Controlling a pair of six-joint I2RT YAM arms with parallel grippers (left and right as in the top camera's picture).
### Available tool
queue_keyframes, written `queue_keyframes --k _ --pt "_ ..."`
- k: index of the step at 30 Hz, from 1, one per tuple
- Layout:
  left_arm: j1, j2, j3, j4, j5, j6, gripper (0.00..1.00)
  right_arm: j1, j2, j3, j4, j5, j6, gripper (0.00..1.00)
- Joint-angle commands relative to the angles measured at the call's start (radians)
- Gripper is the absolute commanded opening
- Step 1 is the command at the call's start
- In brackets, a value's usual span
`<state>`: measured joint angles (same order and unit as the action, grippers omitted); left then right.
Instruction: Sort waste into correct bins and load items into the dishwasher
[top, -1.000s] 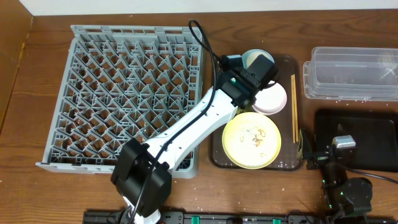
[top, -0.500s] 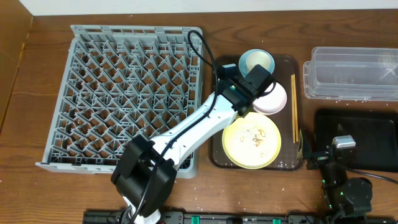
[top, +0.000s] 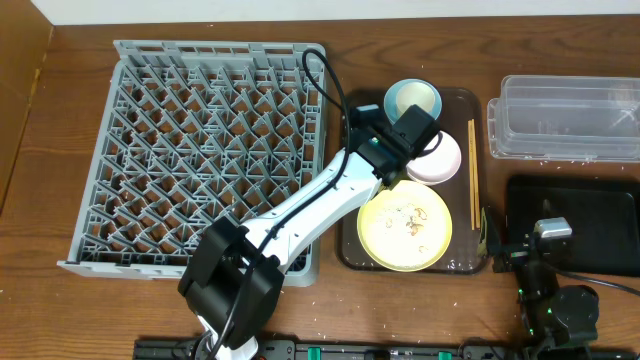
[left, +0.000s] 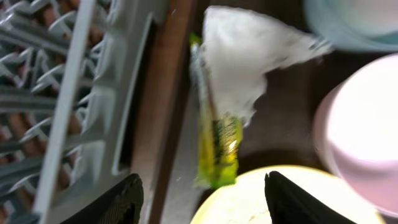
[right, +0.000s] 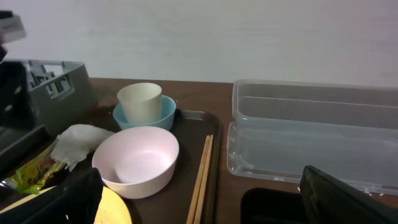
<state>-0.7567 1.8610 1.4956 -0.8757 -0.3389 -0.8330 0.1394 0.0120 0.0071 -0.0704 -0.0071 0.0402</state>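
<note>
Crumpled napkin (left: 242, 68) with yellow-green scrap (left: 217, 143) lies on the tray (left: 283, 130) toward the table's far edge, lengthwise straight ahead of the left gripper (left: 205, 205), jaws spread; the right arm (top: 548, 300) sits farther off.

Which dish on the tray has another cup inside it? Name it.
The light blue cup: the small white cup stands inside it. The white bowl is empty; the pale yellow plate carries only crumbs.

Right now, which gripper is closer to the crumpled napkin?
Left. The left gripper hovers right above the napkin on the tray; the right gripper sits beyond the tray's right edge, beside the black bin.
</note>
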Motion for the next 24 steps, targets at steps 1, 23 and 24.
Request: queue_keyframes --k 1,23,24 --pt "-0.001 -0.087 0.044 -0.043 -0.007 0.030 0.64 -0.008 -0.006 -0.002 -0.005 0.003 -0.004 0.99" --pt "0.534 -0.894 0.053 -0.575 -0.053 0.061 0.87 -0.008 -0.006 -0.002 -0.005 0.003 -0.004 0.99" --pt "0.542 -0.916 0.053 -0.582 -0.053 0.061 0.88 -0.008 -0.006 -0.002 -0.005 0.003 -0.004 0.99"
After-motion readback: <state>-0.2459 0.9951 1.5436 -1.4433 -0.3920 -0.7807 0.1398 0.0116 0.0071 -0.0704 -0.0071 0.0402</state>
